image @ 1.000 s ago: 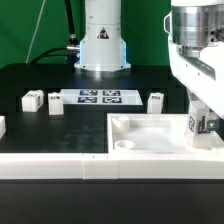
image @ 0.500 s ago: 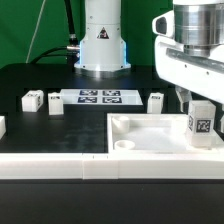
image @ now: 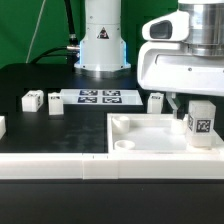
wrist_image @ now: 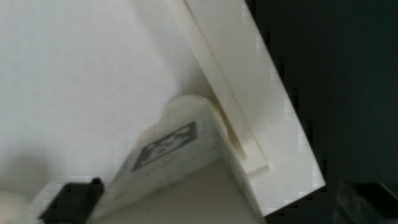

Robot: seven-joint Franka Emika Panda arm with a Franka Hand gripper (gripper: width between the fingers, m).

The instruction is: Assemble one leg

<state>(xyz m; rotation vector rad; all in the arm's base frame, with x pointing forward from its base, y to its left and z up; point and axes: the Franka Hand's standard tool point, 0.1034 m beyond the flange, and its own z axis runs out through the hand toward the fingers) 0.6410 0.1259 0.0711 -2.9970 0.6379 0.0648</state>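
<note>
A leg (image: 203, 122), a small white block with a marker tag, stands upright in the right corner of the wide white tray piece (image: 150, 134). My gripper (image: 184, 106) is down around it, open and holding nothing. In the wrist view the leg (wrist_image: 175, 148) stands against the tray's wall (wrist_image: 249, 95). The gripper (wrist_image: 217, 205) has its dark fingertips (wrist_image: 75, 200) far apart on either side. Three more legs (image: 31, 100) (image: 55, 104) (image: 156, 101) lie on the black table.
The marker board (image: 98, 97) lies in front of the robot base (image: 102, 40). A long white rail (image: 55, 166) runs along the front. Another white part (image: 2, 126) shows at the exterior view's left edge.
The gripper was down around the leg in the tray corner. It has let go, leaving the leg standing.
</note>
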